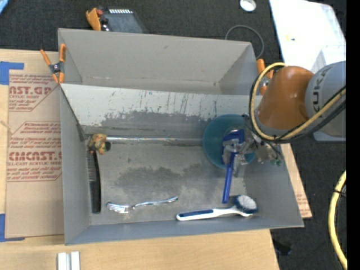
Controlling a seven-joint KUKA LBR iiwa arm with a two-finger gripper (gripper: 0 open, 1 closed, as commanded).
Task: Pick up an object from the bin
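your hand (237,151) is clamped on the top end of a blue stick (227,181), right at the teal bowl's (215,135) lower right edge. the stick slants down from the bowl toward a white-and-blue toothbrush (211,213). a metal fork (140,204) lies well below-left of the bowl.

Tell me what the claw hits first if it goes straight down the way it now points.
Most likely the long blue handle directly under the claw, by the teal round dish at the right of the bin; depth is unclear, so they may already touch.
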